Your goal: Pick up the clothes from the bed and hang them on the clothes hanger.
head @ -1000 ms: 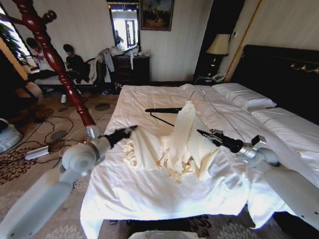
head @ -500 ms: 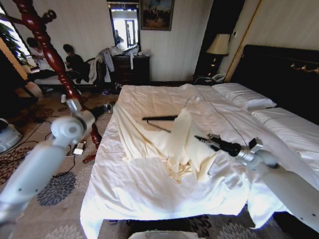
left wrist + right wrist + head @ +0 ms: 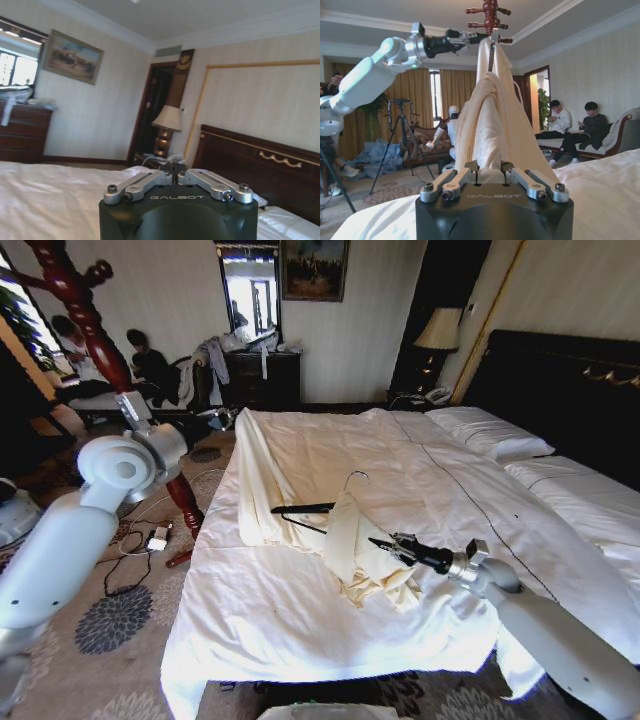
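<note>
The clothes (image 3: pixel 300 475), a cream garment, lie stretched across the bed (image 3: pixel 300 630), which has a white duvet. One end is pulled to the bed's left edge, where my left gripper (image 3: pixel 232 416) is shut on a corner of it. The other end is bunched up (image 3: pixel 360 560) near the middle, with my right gripper (image 3: pixel 375 540) part open on a fold there. The black clothes hanger (image 3: pixel 305 508) rests on the garment between the two grippers, its wire hook (image 3: pixel 355 476) pointing toward the pillows. In the right wrist view the garment (image 3: pixel 492 115) rises from my right gripper (image 3: pixel 487 172) up to my left gripper (image 3: pixel 470 37).
A red turned-wood coat stand (image 3: pixel 95 330) rises just left of the bed beside my left arm. Cables and a power strip (image 3: pixel 150 538) lie on the carpet below it. The bed's pillows and headboard are on the right. A dresser (image 3: pixel 262 378) and people on a sofa are at the back.
My left gripper swung left and back to the bed's edge, drawing the garment out long. My right gripper moved lower and left with its fold, and the hanger slid toward the bed's foot.
</note>
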